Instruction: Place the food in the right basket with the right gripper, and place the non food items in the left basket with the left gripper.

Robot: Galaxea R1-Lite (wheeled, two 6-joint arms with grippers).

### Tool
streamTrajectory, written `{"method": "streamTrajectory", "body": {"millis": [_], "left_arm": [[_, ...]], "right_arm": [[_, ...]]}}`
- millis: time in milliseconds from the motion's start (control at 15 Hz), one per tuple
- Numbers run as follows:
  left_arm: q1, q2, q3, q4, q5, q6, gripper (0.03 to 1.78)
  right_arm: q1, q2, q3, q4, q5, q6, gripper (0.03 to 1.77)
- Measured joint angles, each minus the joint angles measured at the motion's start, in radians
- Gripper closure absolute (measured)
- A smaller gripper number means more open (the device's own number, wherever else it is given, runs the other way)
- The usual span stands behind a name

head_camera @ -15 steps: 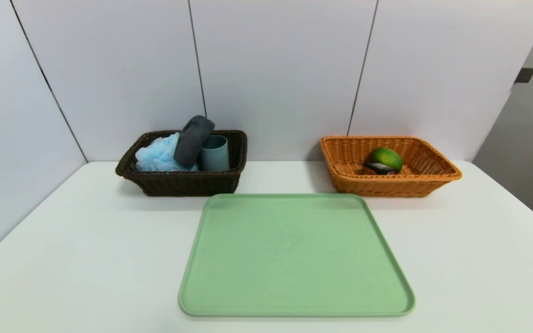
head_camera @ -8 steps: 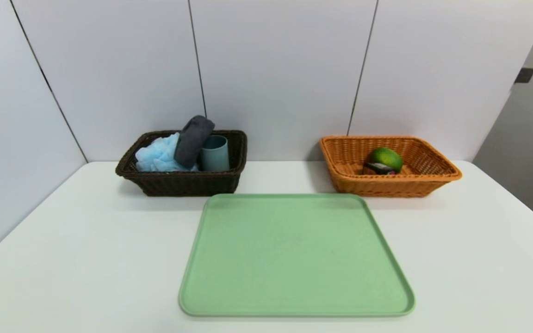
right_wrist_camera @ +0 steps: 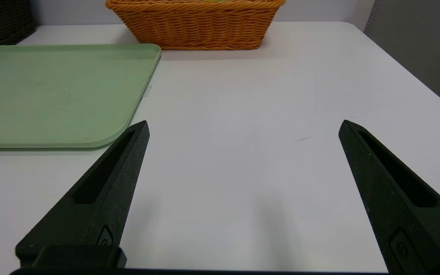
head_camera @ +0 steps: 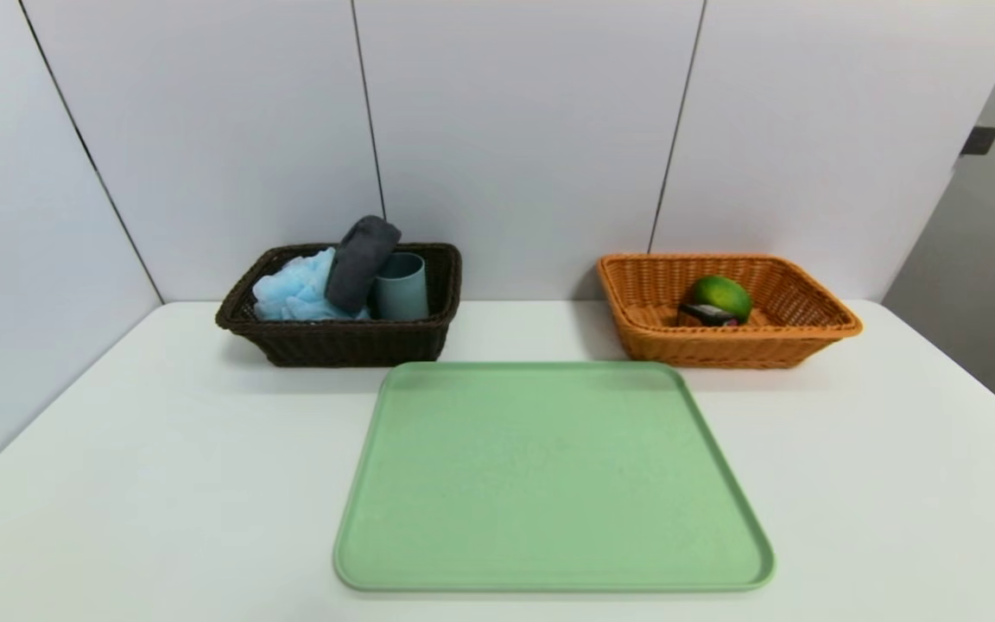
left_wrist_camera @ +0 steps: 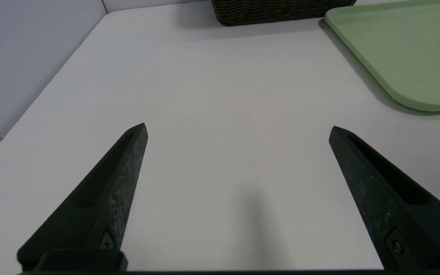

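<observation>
White worktop (head_camera: 161, 449), green tray (head_camera: 549, 475) bare: both claws, left claw (left_wrist_camera: 237, 128) and right claw (right_wrist_camera: 243, 126), gape empty, far short of soft puff (head_camera: 294, 289), towel (head_camera: 361, 259), rigid cup (head_camera: 401, 287) in brown basket (head_camera: 342, 341); slippery fruit (head_camera: 720, 296), box (head_camera: 706, 314) in orange basket (head_camera: 722, 345).

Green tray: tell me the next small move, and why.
Probably none beyond keeping both arms parked. The green tray holds nothing; puff, towel and cup sit in the brown basket, fruit and black box in the orange basket.
</observation>
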Motion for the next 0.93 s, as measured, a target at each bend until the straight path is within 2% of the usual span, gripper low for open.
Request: {"method": "streamTrajectory", "body": {"millis": [333, 933], "left_arm": [[0.000, 0.000, 0.000, -0.003, 0.041, -0.119, 0.12], [0.000, 0.000, 0.000, -0.004, 0.044, -0.123, 0.12]], "right_arm": [[0.000, 0.000, 0.000, 0.000, 0.000, -0.003, 0.09], [0.001, 0.000, 0.000, 0.000, -0.001, 0.000, 0.09]]}}
